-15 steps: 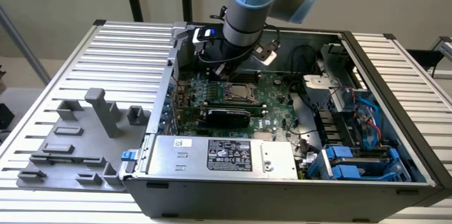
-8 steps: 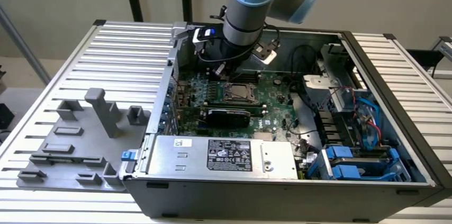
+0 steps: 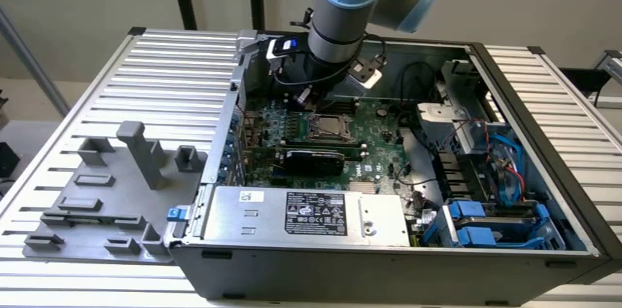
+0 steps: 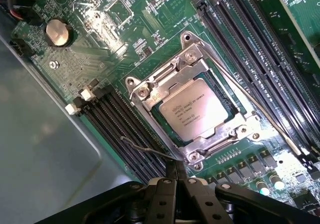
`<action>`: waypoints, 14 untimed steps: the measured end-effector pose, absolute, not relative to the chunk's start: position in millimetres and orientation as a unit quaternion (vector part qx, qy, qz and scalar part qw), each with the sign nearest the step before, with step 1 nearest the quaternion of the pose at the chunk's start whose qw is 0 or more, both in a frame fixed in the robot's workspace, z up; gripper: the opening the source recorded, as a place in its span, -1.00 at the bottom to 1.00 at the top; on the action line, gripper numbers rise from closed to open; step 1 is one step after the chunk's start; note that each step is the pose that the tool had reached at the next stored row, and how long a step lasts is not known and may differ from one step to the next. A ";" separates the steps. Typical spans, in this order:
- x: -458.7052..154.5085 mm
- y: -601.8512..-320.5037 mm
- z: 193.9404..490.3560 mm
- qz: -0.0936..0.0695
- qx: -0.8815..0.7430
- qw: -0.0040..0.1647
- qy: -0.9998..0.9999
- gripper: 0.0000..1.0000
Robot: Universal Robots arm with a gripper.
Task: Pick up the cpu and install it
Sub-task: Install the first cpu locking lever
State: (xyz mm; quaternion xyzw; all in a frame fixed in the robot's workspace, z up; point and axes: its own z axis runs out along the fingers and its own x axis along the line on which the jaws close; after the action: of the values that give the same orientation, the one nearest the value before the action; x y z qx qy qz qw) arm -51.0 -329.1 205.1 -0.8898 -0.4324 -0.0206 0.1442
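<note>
Item one, nearest in the exterior view: a grey power supply [image 3: 306, 215] with a black label, along the near wall of the open case [image 3: 544, 115].

Item two, to the exterior view's right of it: blue drive caddies [image 3: 486, 224], with blue and red cables beyond them.

Item three, on the slatted table [image 3: 107, 97] to the exterior view's left of the case: a grey fixture tray [image 3: 107, 199] with upright blocks.

Item four, further in: the green motherboard [image 3: 374, 133] with a black card across it.

Item five, at the board's middle: the socket [image 4: 196, 115], its metal frame down. We find the cpu [image 4: 194, 109] seated flat inside it, silver top up, printed text legible. Its wire lever stands beside the frame, along the black memory slots [image 4: 265, 69]. A coin cell [image 4: 58, 33] sits well apart on the board.

Item six, farthest: the arm [image 3: 340, 9] reaching down into the case over the socket. We see the gripper [image 4: 176, 176] just beside the socket frame, its jaws drawn together with nothing between them, apart from the cpu.
</note>
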 end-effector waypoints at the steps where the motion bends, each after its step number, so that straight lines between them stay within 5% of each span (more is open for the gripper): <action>1: -50.1 -329.1 205.0 -0.021 -0.890 0.144 -0.432 -0.76; 14: -48.7 -325.8 204.1 -0.020 -0.890 0.144 -0.432 -0.76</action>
State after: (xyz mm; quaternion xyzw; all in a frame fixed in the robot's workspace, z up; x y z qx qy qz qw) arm -48.7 -325.8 204.1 -0.8899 -0.4325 -0.0205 0.1439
